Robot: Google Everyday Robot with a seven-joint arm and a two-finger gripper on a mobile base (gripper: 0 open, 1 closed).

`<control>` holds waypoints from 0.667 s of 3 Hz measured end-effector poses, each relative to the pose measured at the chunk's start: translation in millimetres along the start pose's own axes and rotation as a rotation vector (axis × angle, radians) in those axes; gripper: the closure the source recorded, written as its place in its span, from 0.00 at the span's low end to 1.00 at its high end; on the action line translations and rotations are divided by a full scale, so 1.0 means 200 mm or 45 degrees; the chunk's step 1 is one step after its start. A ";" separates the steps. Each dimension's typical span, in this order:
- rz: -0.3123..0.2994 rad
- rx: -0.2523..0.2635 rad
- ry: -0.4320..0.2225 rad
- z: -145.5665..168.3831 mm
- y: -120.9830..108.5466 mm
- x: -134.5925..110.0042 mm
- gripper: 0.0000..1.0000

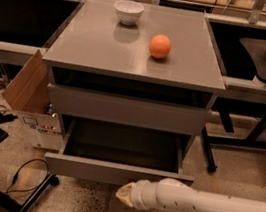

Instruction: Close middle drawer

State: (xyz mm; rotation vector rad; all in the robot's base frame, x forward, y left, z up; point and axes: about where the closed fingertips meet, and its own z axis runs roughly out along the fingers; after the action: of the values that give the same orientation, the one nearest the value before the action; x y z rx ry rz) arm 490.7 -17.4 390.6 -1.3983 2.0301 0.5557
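Observation:
The middle drawer (117,173) is pulled out of the grey cabinet (137,53). Its plain grey front panel faces me and its deep grey tray (124,144) is open and looks empty. My gripper (125,193), on the end of a white arm coming in from the lower right, is low and just in front of the panel's lower edge, right of its middle. Its cream fingers are together and hold nothing. Whether it touches the panel I cannot tell.
Another grey drawer front (127,109) sits above the open drawer. A white bowl (128,11) and an orange (160,46) rest on the cabinet top. A cardboard box (28,93) stands to the left, cables (19,180) lie on the floor, and a desk leg (249,137) is to the right.

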 end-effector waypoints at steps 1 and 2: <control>-0.063 0.044 0.017 0.02 -0.40 -0.20 1.00; -0.062 0.045 0.011 0.04 -0.42 -0.20 1.00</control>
State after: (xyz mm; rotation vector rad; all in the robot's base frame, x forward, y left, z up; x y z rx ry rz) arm 581.4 -15.5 412.1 -1.4278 1.9978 0.4913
